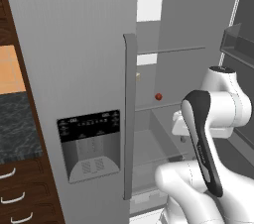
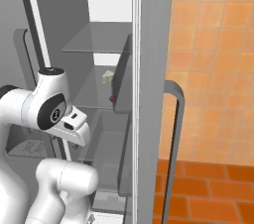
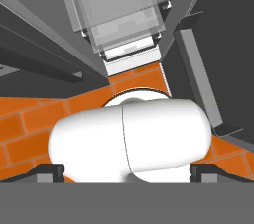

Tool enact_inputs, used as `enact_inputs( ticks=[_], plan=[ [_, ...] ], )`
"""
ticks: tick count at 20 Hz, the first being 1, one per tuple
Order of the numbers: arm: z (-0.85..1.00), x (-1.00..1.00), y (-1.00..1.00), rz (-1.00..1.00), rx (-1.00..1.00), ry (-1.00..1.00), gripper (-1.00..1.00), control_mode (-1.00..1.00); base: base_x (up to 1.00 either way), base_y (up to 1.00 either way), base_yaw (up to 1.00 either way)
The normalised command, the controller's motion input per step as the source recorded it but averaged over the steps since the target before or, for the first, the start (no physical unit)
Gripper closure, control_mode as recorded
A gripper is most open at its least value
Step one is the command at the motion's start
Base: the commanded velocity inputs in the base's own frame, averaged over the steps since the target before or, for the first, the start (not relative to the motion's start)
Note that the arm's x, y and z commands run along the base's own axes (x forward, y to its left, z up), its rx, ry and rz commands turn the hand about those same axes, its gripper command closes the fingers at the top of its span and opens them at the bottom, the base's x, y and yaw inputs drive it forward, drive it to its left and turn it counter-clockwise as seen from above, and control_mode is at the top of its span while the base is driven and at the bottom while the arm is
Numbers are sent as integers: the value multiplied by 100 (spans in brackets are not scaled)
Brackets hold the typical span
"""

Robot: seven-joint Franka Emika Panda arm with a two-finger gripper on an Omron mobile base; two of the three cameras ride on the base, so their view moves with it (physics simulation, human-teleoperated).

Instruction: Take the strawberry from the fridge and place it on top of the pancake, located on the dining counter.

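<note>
The strawberry (image 1: pixel 158 96) is sitting on a glass shelf (image 1: pixel 163 105) inside the open fridge (image 1: pixel 74 69); in the left base view we are seeing it just right of the long door handle (image 1: pixel 129 114) and up and to the left of our wrist. It is roundish, so no long axis is mattering.

In the right base view we are catching it only as a red speck (image 2: pixel 111 98) at the edge of the fridge's right-hand door, below a pale item (image 2: pixel 107 77).

In the hand view our end effector (image 3: pixel 126 171) is pointing down at the brick floor (image 3: pixel 30 119) before the fridge, fingertips (image 3: pixel 49 170) spread fully apart and holding nothing; we judge we must lift and turn toward the shelf.
</note>
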Motion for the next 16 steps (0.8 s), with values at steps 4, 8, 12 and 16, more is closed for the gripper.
enact_inputs(
  ticks=[4,8,12,16],
  plan=[
    [0,0,0,0,0,0,-100,100,0,0,-2],
    [0,0,0,0,0,0,-100,100,4,0,0],
    [0,85,-1,0,-2,-15,-100,-100,0,0,0],
    [0,89,-12,0,0,-27,-100,-100,0,0,0]
  ],
)
